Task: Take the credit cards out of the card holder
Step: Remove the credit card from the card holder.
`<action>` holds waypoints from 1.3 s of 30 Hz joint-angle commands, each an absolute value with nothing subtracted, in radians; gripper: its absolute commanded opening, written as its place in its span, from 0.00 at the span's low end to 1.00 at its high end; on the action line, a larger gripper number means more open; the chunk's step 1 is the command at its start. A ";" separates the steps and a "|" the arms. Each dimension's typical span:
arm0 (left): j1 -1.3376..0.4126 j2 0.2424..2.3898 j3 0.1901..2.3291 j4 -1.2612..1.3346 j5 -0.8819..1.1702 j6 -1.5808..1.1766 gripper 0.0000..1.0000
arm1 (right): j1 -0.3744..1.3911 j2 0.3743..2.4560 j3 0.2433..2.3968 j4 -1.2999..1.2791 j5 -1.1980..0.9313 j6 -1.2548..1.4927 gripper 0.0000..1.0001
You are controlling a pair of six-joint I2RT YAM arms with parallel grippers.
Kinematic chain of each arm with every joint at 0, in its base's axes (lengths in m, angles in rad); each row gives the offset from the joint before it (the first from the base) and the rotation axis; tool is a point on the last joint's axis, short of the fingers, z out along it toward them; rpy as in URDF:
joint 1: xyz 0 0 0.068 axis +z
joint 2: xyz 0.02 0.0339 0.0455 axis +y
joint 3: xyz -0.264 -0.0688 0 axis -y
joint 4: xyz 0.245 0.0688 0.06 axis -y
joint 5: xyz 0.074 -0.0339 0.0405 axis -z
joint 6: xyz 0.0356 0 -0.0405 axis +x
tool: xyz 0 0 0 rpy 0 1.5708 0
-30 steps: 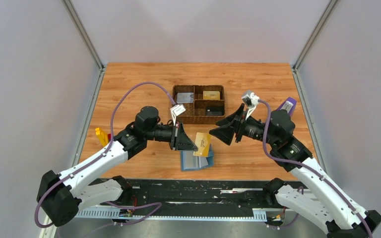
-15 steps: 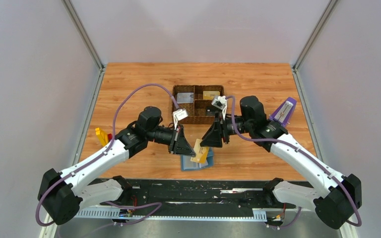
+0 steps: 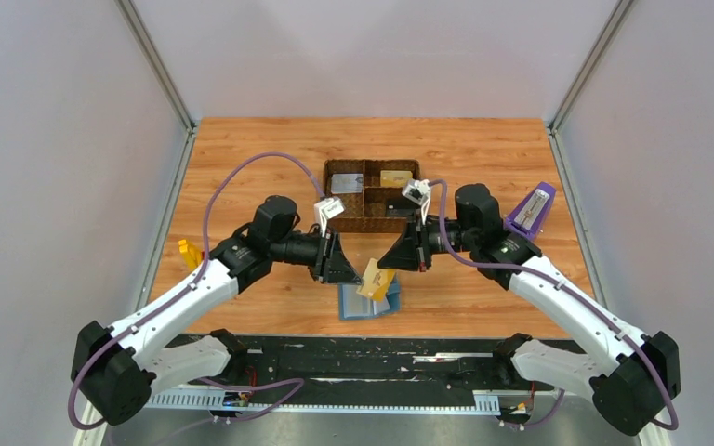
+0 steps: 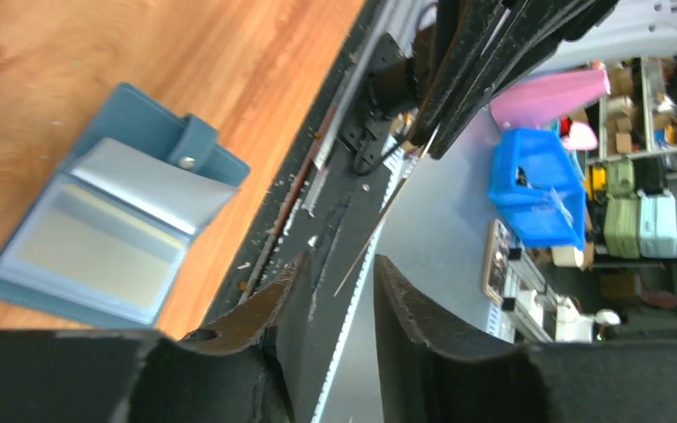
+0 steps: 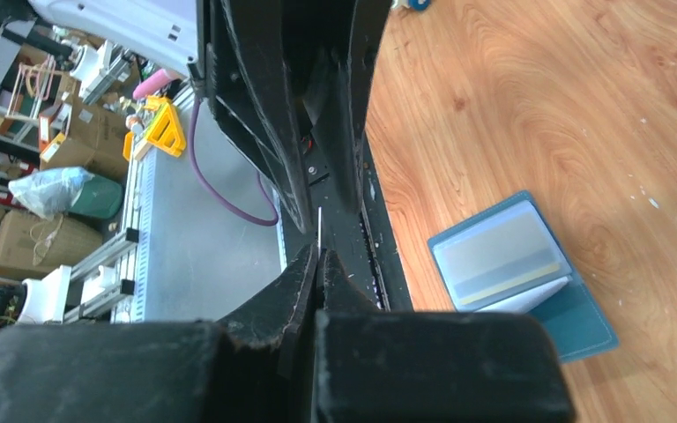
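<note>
A gold credit card point(image 3: 375, 280) hangs tilted high above the open blue card holder point(image 3: 361, 303), which lies flat near the table's front edge. My right gripper point(image 3: 389, 264) is shut on the card; in the right wrist view the card's thin edge point(image 5: 319, 227) sticks out past my closed right gripper point(image 5: 319, 253). My left gripper point(image 3: 360, 276) faces it from the left with its jaws apart, open. In the left wrist view the card's edge point(image 4: 379, 222) shows as a thin line ahead of my left gripper point(image 4: 342, 263). The card holder point(image 4: 106, 229) point(image 5: 511, 256) shows its light inner pockets.
A brown woven divided tray point(image 3: 326, 168) stands behind the grippers and holds a silver card point(image 3: 346, 183), a gold card point(image 3: 396, 177) and a dark one point(image 3: 400, 209). A purple metronome point(image 3: 531, 208) stands at the right. A yellow block point(image 3: 189, 253) lies at the left.
My right gripper came in from the right and shut on the gold card. My left gripper, which held that card, has opened and drawn back slightly left.
</note>
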State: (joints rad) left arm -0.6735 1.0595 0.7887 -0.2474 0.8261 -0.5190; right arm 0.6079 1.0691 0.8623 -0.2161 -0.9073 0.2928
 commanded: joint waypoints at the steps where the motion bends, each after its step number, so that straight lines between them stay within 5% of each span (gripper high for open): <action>1: -0.618 0.997 0.803 -0.250 0.758 -0.536 0.45 | 0.569 1.028 0.845 -0.121 -0.853 0.405 0.00; 6: -0.595 0.921 0.769 -0.215 0.640 -0.585 0.59 | 0.545 0.967 0.789 0.065 -0.719 0.597 0.00; 26: -0.592 1.119 0.718 0.355 0.639 -0.967 0.61 | 0.547 0.840 0.536 0.458 -0.231 1.115 0.00; 34: -0.591 1.192 0.717 0.524 0.644 -1.080 0.48 | 0.547 0.834 0.505 0.463 -0.203 1.152 0.00; 39: -0.592 1.214 0.698 0.617 0.645 -1.148 0.27 | 0.546 0.835 0.485 0.463 -0.184 1.165 0.00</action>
State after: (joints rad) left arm -0.5949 1.2022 0.6888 0.4690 0.6437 -1.0779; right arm 0.5465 0.8528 0.5011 0.4095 -0.2153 1.1294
